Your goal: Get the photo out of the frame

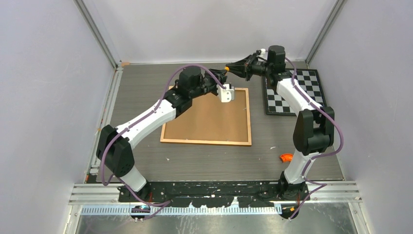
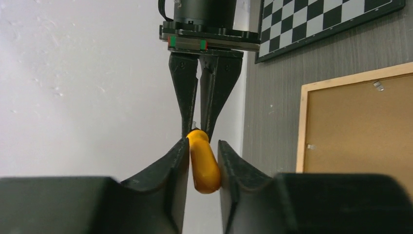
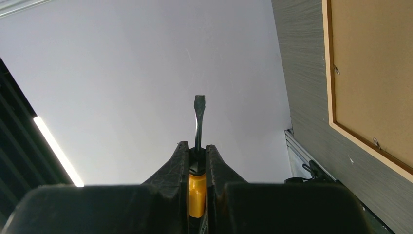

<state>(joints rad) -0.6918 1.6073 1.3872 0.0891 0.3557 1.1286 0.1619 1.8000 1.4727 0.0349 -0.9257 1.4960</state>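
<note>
The frame (image 1: 206,119) lies on the table with its plain brown back up, held by small clips (image 2: 378,86). The photo is hidden under that backing. Above the frame's far right corner, my right gripper (image 1: 230,68) is shut on a yellow-handled screwdriver (image 3: 197,195), whose flat blade (image 3: 199,117) sticks out past the fingertips. My left gripper (image 2: 203,156) meets it from the other side, and the rounded handle end (image 2: 204,168) sits between both left pads, touching them. The frame's border (image 3: 331,97) shows at the right of the right wrist view.
A black-and-white checkerboard (image 1: 292,92) lies at the back right, beside the frame. A small orange object (image 1: 286,157) rests on the table near the right arm's base. White walls enclose the table on three sides, and a metal rail (image 1: 104,122) runs along its left edge.
</note>
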